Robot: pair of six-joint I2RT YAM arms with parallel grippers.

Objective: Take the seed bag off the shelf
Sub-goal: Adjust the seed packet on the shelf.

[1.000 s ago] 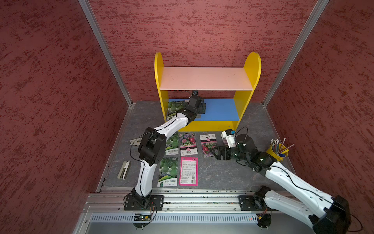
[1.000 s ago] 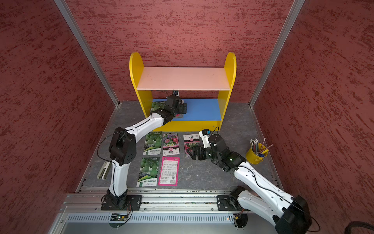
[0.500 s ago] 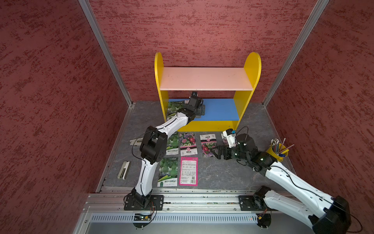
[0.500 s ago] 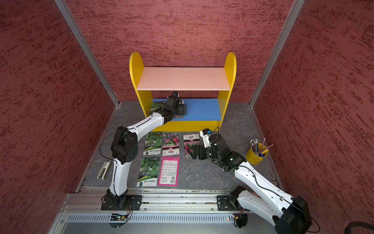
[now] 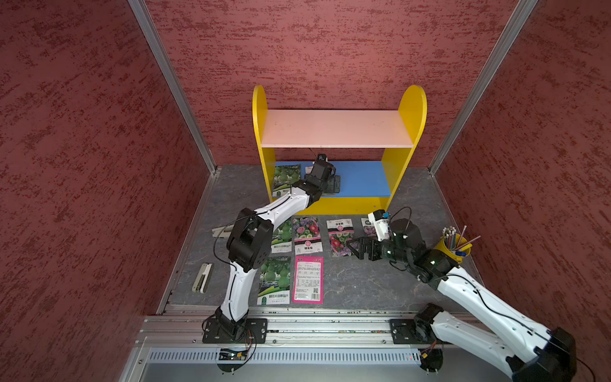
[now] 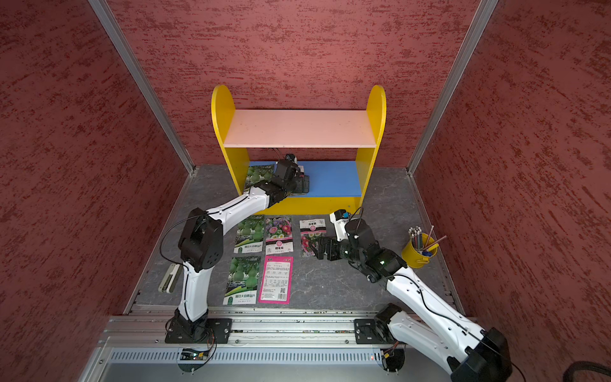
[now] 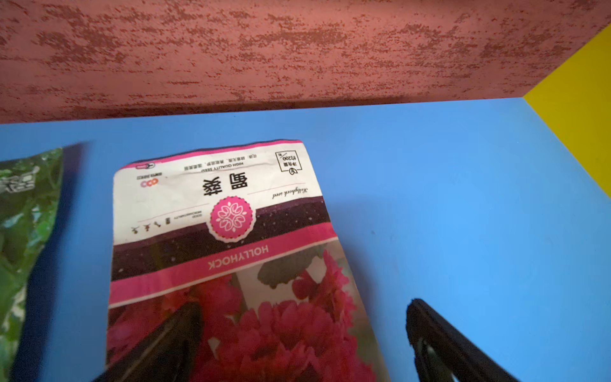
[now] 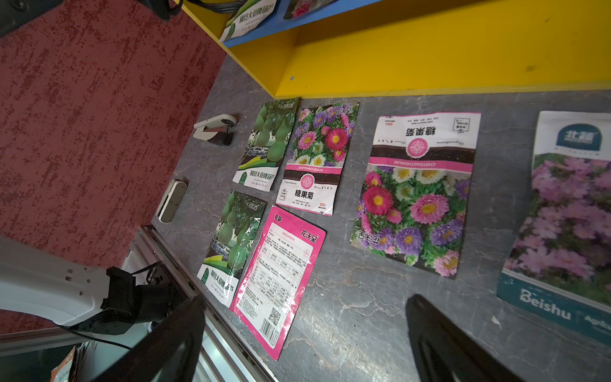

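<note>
My left gripper (image 7: 304,306) hangs spread over the flowered end of the seed bag (image 7: 224,225), a flat glossy pink-and-white packet lying on the smooth blue lower board of the shelf (image 7: 446,198). My right gripper (image 8: 305,301) is spread above the grey desk (image 8: 363,314).

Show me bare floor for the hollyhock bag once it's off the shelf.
Bare floor lies right of the pink-backed packet, in front of the chrysanthemum packet. Left of that, packets crowd the floor.
</note>
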